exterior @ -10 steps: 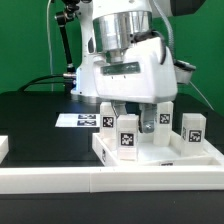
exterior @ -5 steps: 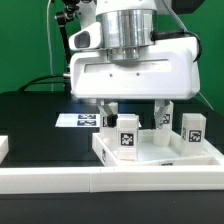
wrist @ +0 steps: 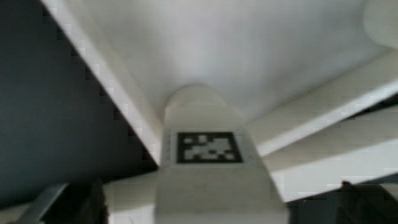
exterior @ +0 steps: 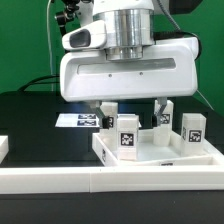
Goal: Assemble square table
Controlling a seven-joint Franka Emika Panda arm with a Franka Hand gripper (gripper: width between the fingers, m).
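Observation:
The square table's white tray-like top (exterior: 163, 160) lies on the black table toward the exterior view's right. Several short white tagged legs stand upright on it: one at the front (exterior: 127, 135), one at the right (exterior: 193, 130), others partly hidden behind the fingers. My gripper (exterior: 133, 115) hangs open just above the front leg, with one finger (exterior: 105, 112) on each side of its top and apart from it. In the wrist view that leg (wrist: 210, 150) fills the middle between the dark fingertips (wrist: 68, 205), with the tray's rim (wrist: 107, 75) behind it.
The marker board (exterior: 74, 120) lies flat behind the tray at the exterior view's left. A long white rail (exterior: 90, 182) runs along the front edge. A small white part (exterior: 3, 148) shows at the far left edge. Cables hang behind the arm.
The hand has turned broadside to the exterior camera and shifted slightly toward that view's left over the front leg. The jaws stay open and the legs have not moved.

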